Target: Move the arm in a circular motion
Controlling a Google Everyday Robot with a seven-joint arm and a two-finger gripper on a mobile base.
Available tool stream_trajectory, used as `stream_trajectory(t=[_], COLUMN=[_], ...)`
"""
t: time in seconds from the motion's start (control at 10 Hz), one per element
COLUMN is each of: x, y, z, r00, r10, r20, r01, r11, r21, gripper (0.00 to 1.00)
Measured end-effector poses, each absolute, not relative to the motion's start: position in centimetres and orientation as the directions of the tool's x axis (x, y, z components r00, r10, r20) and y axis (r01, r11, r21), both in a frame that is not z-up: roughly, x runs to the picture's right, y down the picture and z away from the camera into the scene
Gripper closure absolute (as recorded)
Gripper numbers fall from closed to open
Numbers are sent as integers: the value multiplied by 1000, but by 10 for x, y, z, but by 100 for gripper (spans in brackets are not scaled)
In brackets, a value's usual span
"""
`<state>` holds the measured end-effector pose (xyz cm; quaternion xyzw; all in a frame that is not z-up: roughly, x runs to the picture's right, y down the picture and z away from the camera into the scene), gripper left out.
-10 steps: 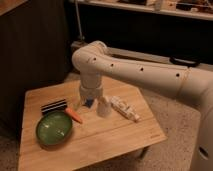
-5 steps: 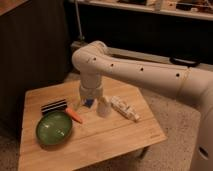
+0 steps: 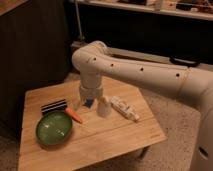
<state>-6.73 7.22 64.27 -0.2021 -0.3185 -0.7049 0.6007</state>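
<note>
Cream-white and thick, the arm (image 3: 145,75) fills the upper right of the camera view. It reaches in from the right edge as one long smooth segment that slopes up and to the left, with small dark holes dotted along its side. At a rounded elbow near the middle of the scene it bends sharply and drops straight down over the table (image 3: 115,142). The short lower segment stands upright, and the wrist points at the tabletop.

The gripper (image 3: 92,102) hangs at the end of that vertical segment, low over the middle of the light wooden table, close to the surface. Whether it is open or closed I cannot tell. A small blue patch (image 3: 88,103) shows right at the gripper. A small white upright piece (image 3: 103,108) stands just to its right, and I cannot tell whether that piece belongs to the gripper or is a thing apart.

Left of the gripper lies an orange carrot (image 3: 75,116), its tip near a round green bowl (image 3: 54,128). A dark striped block (image 3: 54,106) sits just behind the bowl. To the right lies a long pale packet (image 3: 125,108), set at a slant; any print on it cannot be read. Behind the table there is a dark wall (image 3: 35,45), and a shelf (image 3: 150,7) runs along the top.
</note>
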Motion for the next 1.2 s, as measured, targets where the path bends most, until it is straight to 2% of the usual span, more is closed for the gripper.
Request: stream_trajectory(t=[0.4, 0.7, 0.9, 1.2], x=[-68, -83, -113, -143], y=[72, 50, 8, -53], z=[643, 657, 686, 733], r00=[-203, -297, -378, -444], r10=[-719, -707, -694, -676], r20=[665, 642, 612, 588], r01=[974, 939, 896, 866], r11=[-77, -94, -110, -156], r21=[214, 331, 430, 474], gripper=[20, 20, 20, 20])
